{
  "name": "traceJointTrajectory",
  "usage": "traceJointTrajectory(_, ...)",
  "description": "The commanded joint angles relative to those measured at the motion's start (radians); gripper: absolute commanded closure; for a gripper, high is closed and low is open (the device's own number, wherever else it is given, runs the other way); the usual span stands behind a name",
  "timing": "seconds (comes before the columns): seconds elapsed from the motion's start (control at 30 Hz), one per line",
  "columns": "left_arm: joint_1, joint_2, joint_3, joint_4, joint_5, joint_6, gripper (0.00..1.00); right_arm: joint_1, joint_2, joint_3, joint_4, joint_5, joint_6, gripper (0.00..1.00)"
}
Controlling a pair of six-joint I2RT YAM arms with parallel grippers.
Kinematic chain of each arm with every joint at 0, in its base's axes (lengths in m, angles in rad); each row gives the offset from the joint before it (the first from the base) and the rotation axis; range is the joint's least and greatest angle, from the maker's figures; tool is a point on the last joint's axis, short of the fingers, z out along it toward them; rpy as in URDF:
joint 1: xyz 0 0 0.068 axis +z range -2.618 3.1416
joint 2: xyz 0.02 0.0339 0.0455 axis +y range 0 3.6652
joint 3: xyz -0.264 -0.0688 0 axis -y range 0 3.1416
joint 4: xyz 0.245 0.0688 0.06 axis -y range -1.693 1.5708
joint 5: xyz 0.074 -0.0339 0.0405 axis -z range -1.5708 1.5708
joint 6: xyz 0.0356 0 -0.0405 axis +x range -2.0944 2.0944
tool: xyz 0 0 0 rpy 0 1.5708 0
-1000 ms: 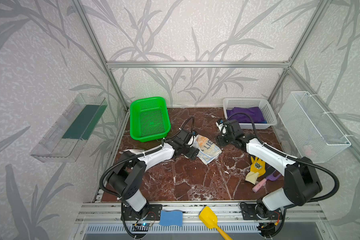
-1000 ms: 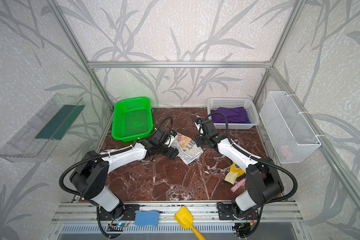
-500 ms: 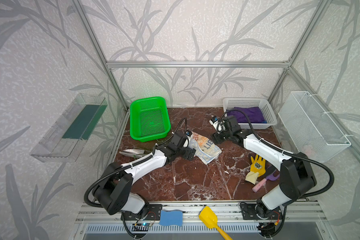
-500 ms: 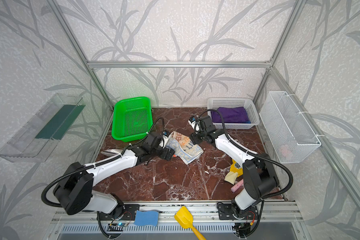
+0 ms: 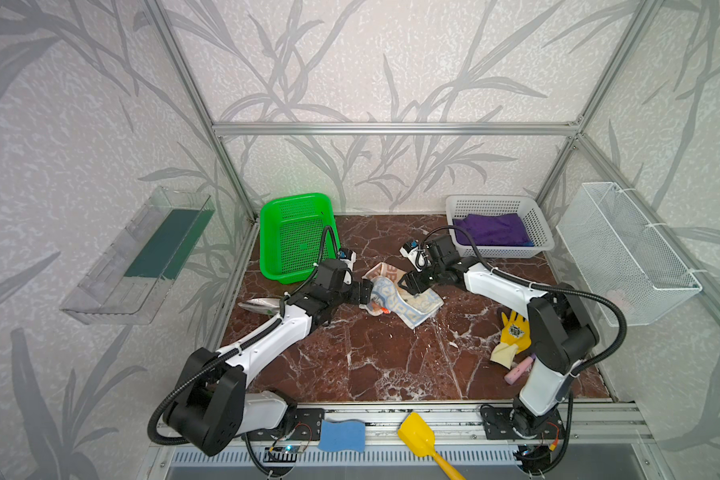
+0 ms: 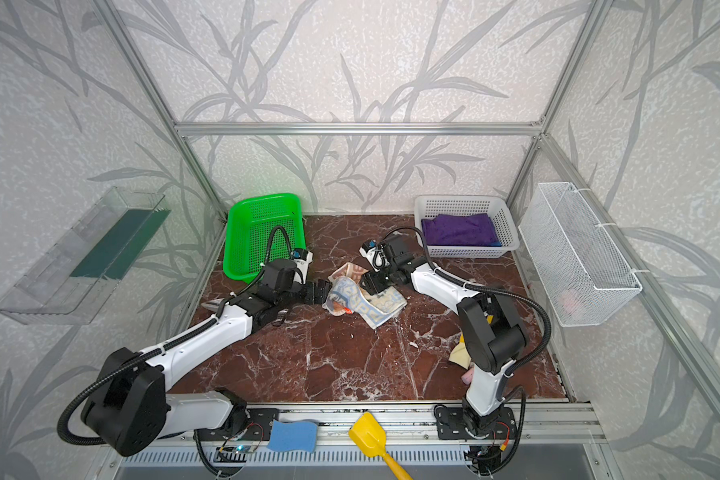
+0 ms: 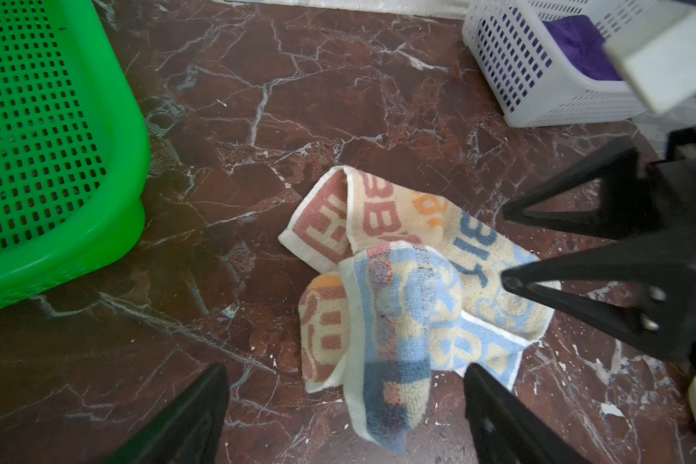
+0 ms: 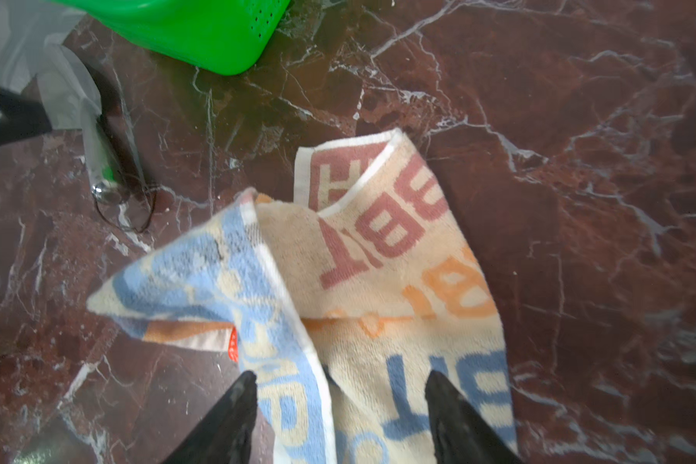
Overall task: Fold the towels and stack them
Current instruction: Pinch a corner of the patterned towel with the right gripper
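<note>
Black fingers of the left gripper stand wide apart and clasp nothing; a loose doubled flap of the cream towel lies between them. The right gripper also has its jaws parted. They straddle the opposite side of that towel without pinching it, and in the left wrist view one fingertip hovers above the cloth. The towel, printed with blue, orange and reddish letters, lies crumpled on the marble tabletop, near the green basket and just off its front corner. The purple towel lies in a white basket, well apart from the green basket along the same back wall, with a strip of blue cloth showing beneath it. A yellow glove lies farther still from the green basket.
</note>
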Motion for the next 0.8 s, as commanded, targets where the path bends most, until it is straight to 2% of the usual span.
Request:
traceJointTrajectory(0.0,0.007,-0.042,-0.029,-0.003,0.007,-0.031,0.09,0.015,0.045,0.077,0.051,-0.056,0.081,0.34)
traceJointTrajectory(0.2,0.015,-0.067,-0.054,-0.022,-0.009,-0.029,0.09,0.037,0.111,0.138,0.072,-0.096,0.125,0.34)
traceJointTrajectory(0.47,0.023,-0.066,-0.071,-0.016,-0.021,-0.028,0.09,0.099,0.196,0.218,0.008,-0.11,0.109,0.36)
traceJointTrajectory(0.5,0.024,-0.068,-0.073,-0.016,-0.02,-0.028,0.09,0.103,0.202,0.219,0.007,-0.111,0.11,0.39)
traceJointTrajectory(0.57,0.025,-0.072,-0.078,-0.015,-0.019,-0.026,0.09,0.105,0.207,0.219,0.003,-0.12,0.113,0.52)
traceJointTrajectory(0.67,0.028,-0.072,-0.081,-0.014,-0.021,-0.022,0.09,0.106,0.186,0.205,0.005,-0.12,0.105,0.8)
traceJointTrajectory(0.77,0.027,-0.069,-0.083,-0.019,-0.019,-0.013,0.09,0.103,0.121,0.15,0.033,-0.084,0.079,0.89)
